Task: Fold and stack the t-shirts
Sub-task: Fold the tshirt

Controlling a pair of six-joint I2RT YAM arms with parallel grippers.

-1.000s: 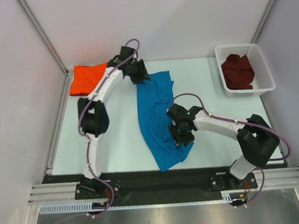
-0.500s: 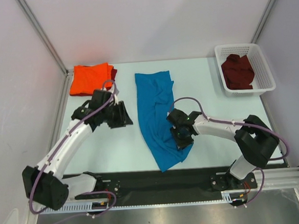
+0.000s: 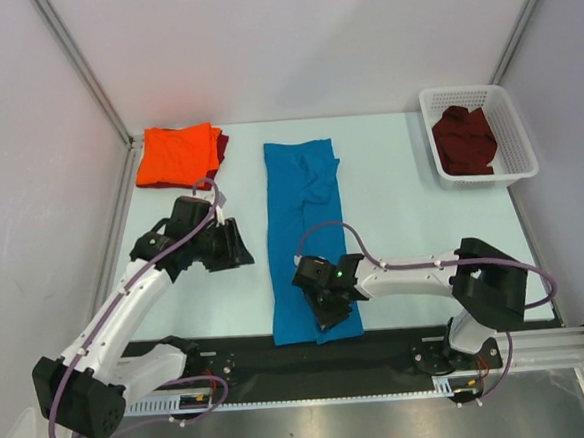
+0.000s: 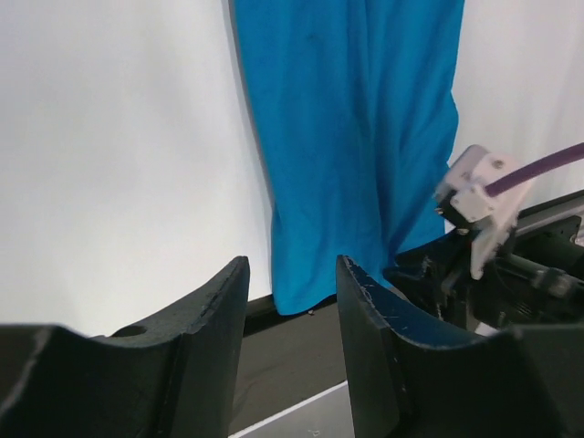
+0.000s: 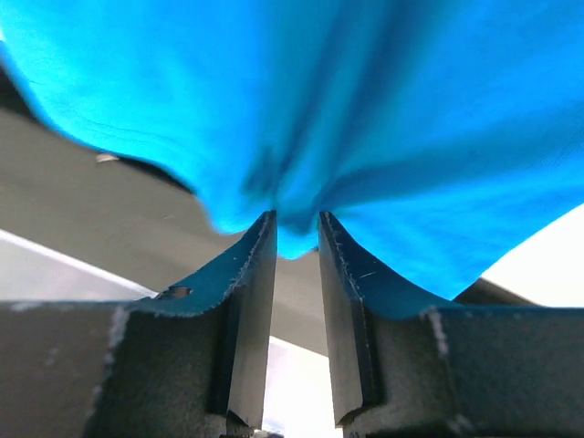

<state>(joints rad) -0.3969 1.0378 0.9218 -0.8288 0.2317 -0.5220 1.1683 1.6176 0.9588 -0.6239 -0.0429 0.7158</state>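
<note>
Right fingers (image 5: 246,301) release blue t-shirt (image 3: 301,208), arm (image 3: 406,274) outstretched.

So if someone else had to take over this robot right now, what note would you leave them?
Left gripper: open, empty, over bare table left of the bright blue cloth t-shirt.
Right gripper: opening at that shirt's near end, holding nothing.
Blue shirt: a long narrow strip mid-table.
Done: folded orange cloth t-shirt far left, a dark maroon edge showing beneath it.
Left: fold the blue strip short and stack it; then the dark maroon t-shirt in the white plastic lattice basket.
</note>
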